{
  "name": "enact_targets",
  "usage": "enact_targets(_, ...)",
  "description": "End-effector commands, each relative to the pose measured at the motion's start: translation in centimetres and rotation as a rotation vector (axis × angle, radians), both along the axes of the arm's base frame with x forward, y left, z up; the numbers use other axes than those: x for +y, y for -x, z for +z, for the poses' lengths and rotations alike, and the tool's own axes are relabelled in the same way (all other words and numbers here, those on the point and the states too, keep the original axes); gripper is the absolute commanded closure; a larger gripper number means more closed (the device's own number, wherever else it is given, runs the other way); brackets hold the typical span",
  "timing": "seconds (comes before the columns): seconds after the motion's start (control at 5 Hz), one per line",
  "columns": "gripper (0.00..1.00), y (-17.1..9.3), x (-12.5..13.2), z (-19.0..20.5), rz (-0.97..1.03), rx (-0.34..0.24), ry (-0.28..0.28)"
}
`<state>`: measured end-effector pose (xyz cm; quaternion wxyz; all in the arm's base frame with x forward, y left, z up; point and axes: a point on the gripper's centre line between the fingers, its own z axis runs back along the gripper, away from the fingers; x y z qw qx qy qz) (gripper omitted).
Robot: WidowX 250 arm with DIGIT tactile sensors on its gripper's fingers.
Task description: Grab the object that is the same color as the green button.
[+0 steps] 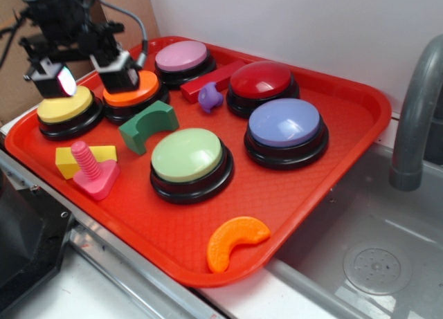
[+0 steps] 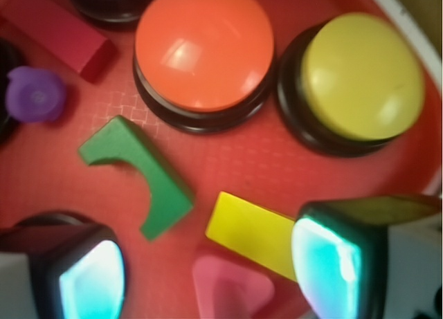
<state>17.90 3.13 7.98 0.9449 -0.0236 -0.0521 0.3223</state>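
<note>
The small dark green arch block (image 1: 147,125) lies on the red tray (image 1: 332,160), left of the pale green dome button (image 1: 188,155). In the wrist view the green block (image 2: 138,168) lies left of centre, its arch cut facing down-left. My gripper (image 1: 86,77) hangs open and empty above the tray's back left, over the yellow button (image 1: 66,104) and orange button (image 1: 131,90), well above and behind the green block. In the wrist view my gripper (image 2: 208,274) shows two glowing fingertips (image 2: 90,277) at the bottom corners, wide apart.
A yellow block (image 1: 69,158) and a pink screw piece (image 1: 93,172) sit at the tray's front left. Pink, red and periwinkle buttons, a red bar (image 1: 208,81), a purple piece (image 1: 210,96) and an orange crescent (image 1: 235,241) lie elsewhere. A sink and grey tap (image 1: 415,111) stand right.
</note>
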Motion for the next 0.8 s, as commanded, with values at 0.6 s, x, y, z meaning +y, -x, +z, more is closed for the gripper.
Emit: enact_targets(0.6,0.0,-2.5,-0.4,-6.5,0.099,-0.035,0.026)
